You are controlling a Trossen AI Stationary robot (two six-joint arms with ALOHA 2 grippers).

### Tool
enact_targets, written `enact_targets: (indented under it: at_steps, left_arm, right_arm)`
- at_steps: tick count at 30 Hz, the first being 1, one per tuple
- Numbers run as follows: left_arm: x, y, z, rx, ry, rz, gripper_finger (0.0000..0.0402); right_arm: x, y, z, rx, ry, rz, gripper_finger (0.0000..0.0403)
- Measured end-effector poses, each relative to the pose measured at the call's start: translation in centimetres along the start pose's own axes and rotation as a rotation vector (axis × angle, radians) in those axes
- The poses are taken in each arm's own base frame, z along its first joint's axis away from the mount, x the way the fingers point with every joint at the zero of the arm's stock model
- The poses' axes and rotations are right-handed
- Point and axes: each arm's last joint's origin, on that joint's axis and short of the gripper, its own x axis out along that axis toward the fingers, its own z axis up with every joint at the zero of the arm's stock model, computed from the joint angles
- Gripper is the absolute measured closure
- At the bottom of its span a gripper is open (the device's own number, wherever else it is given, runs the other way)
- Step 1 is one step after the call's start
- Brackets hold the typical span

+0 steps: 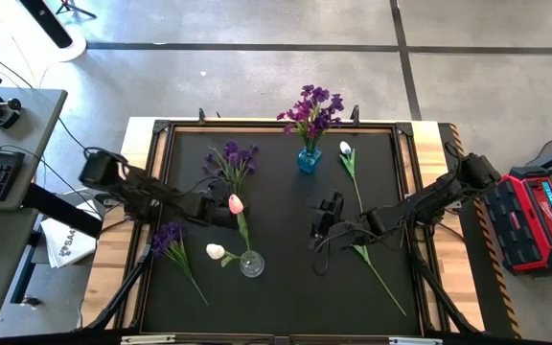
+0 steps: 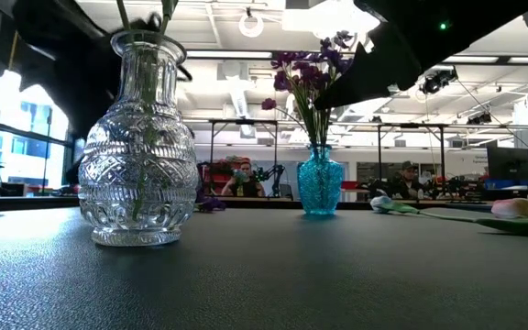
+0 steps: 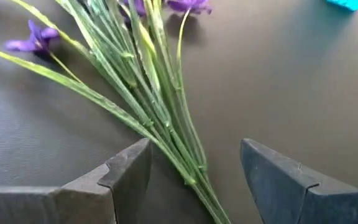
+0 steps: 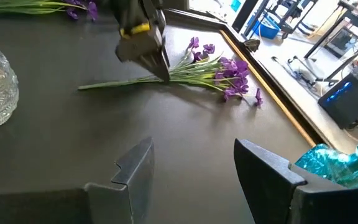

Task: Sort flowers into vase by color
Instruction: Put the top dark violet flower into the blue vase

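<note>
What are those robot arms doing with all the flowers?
They are sorting flowers into vases by color. The left gripper, open, is at the stems of a purple sprig lying on the table. The right gripper waits open mid-table. The blue vase already holds purple flowers; the clear vase holds a pink tulip.

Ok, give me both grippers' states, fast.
Left gripper: open, straddling the purple sprig stems, not gripping.
Right gripper: open, empty.
</note>
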Motion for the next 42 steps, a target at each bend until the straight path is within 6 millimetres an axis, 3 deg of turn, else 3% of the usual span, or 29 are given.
enact_targets:
  at_steps: [6, 10, 23, 25, 33, 42]
  left_arm:
    - [2.1, 0.3, 0.2, 0.072, 0.078, 0.042, 0.017]
    - [2.1, 0.4, 0.5, 0.11, 0.087, 0.032, 0.0193]
    - [0.5, 0.8, 2.0, 0.177, 0.126, -0.002, 0.0383]
    - [0.1, 0.9, 2.2, 0.192, 0.12, -0.007, 0.0396]
    - [-3.6, 1.3, 4.2, 0.202, -0.008, -0.063, 0.0398]
    - [-10.3, 2.3, 7.7, 0.259, -0.34, -0.211, 0.0399]
  right_arm:
    - [0.2, -0.2, 0.2, 0.005, -0.01, -0.003, 0.021]
    - [0.3, -0.2, 0.2, 0.015, -0.01, 0.01, 0.021]
    - [-1.2, 1.0, 1.2, -0.023, -0.067, 0.065, 0.021]
    - [-1.7, 1.0, 1.6, -0.036, -0.081, 0.08, 0.021]
    - [-3.5, 0.8, 2.6, -0.094, -0.16, 0.398, 0.021]
    - [-1.2, -0.7, 1.8, 0.067, -0.325, 0.382, 0.021]
